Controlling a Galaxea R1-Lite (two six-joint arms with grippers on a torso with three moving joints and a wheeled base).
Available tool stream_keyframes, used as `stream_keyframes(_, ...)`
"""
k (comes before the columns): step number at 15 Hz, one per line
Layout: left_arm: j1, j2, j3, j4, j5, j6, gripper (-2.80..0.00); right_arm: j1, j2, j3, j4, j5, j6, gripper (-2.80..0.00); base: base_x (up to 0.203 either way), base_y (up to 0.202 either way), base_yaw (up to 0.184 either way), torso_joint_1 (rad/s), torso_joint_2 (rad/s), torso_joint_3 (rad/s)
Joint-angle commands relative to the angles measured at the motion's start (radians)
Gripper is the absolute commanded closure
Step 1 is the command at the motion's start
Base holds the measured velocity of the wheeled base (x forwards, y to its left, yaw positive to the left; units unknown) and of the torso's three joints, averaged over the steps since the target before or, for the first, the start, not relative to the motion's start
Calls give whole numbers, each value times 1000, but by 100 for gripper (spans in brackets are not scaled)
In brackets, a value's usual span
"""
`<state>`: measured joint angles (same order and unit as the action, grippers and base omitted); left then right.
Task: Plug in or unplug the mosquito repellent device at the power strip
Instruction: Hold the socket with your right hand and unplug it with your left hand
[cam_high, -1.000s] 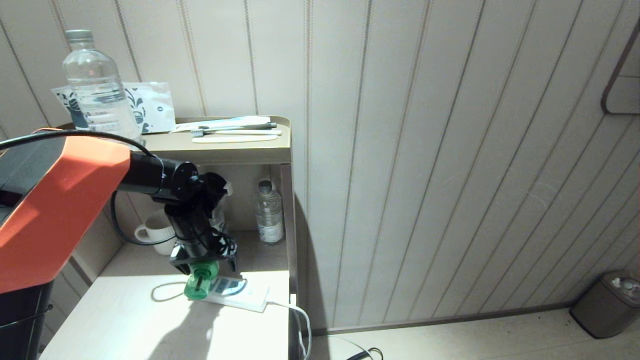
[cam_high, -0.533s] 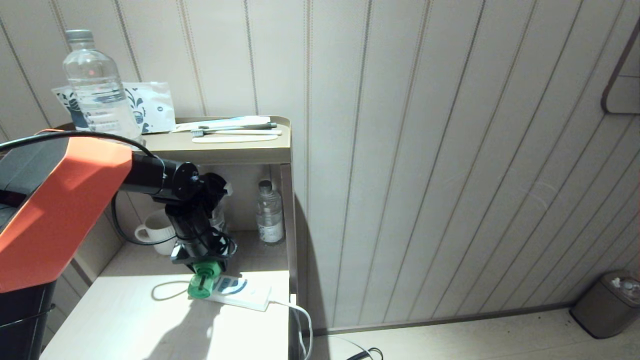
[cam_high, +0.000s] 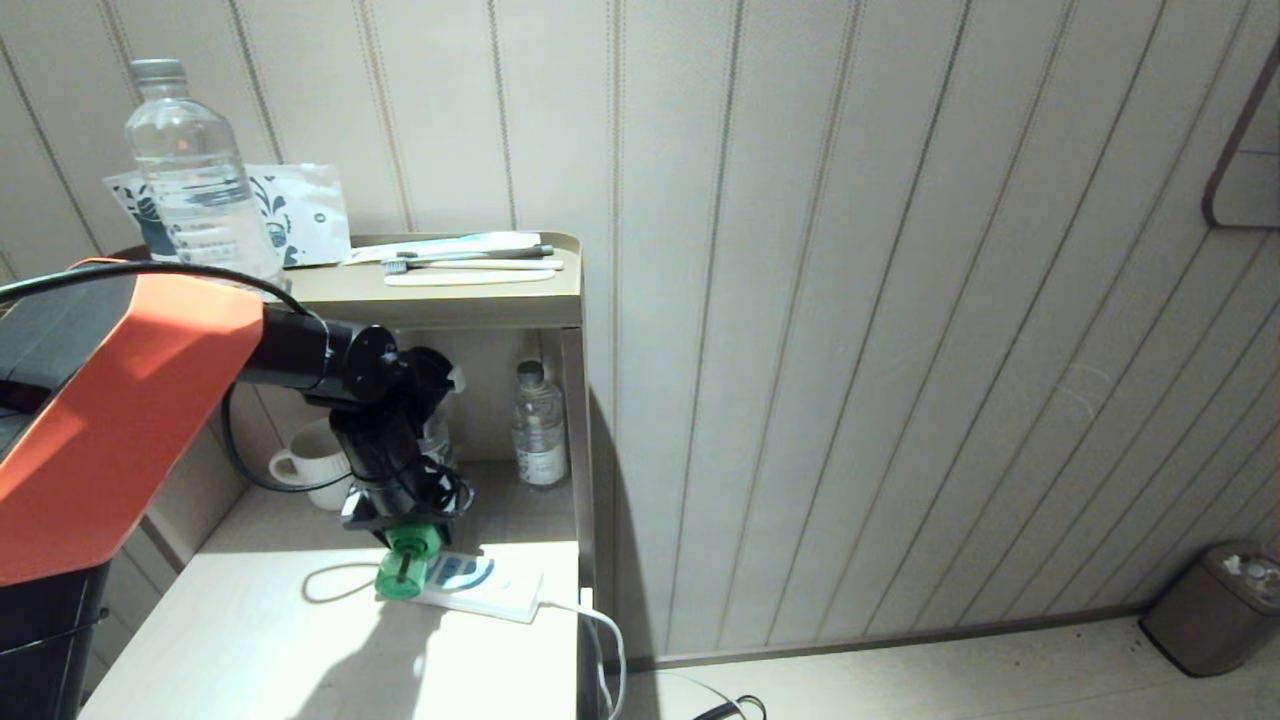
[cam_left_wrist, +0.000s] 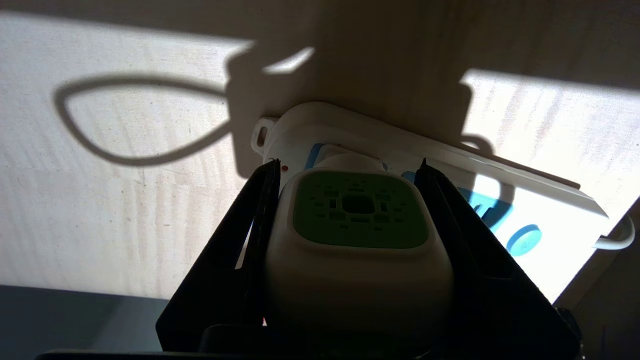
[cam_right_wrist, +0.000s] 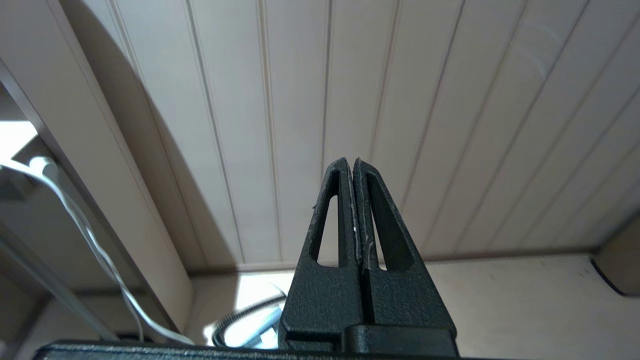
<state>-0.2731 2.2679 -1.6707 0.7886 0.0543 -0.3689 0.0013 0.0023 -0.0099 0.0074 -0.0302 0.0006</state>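
1. The left gripper points down over the lower shelf and is clamped on the mosquito repellent device — in the left wrist view both black fingers press flat against the white sides of the mosquito repellent device.
2. The device sits on the end of the power strip away from the cord, green bottle sticking out toward the camera. Looks seated against the strip's face, though the prongs are hidden, so it's hard to say how deep.
3. The strip lies flat near the shelf's right edge, and its white cord drops off that edge.
4. Behind it, a white mug and a small water bottle stand at the back of the shelf.
5. Up top there's a big water bottle, a printed packet and a toothbrush.
6. The right gripper is parked away from the shelf, facing the panelled wall — fingertips pressed together, nothing between them.
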Motion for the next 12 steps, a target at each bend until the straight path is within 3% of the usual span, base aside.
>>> stream_keyframes(1, 0, -13, 11, 5, 1, -2, 0, 1, 7, -58, 9, 0, -11, 0, 0, 0, 0, 0, 0, 0)
stream_keyframes(3, 0, -19, 14, 6, 1, -2, 0, 3, 96, -260, 73, 9, -18, 0, 0, 0, 0, 0, 0, 0)
stream_keyframes(6, -1, -33, 20, 4, 1, -2, 0, 37, 395, -485, 122, 36, -7, 0, 0, 0, 0, 0, 0, 0)
stream_keyframes(10, -1, -45, 26, 3, -1, -4, 0, 164, 840, -569, 32, 80, 18, 0, 0, 0, 0, 0, 0, 0)
stream_keyframes(12, -1, -42, 29, 3, -1, -2, 0, 293, 1044, -596, -4, 93, 31, 0, 0, 0, 0, 0, 0, 0)
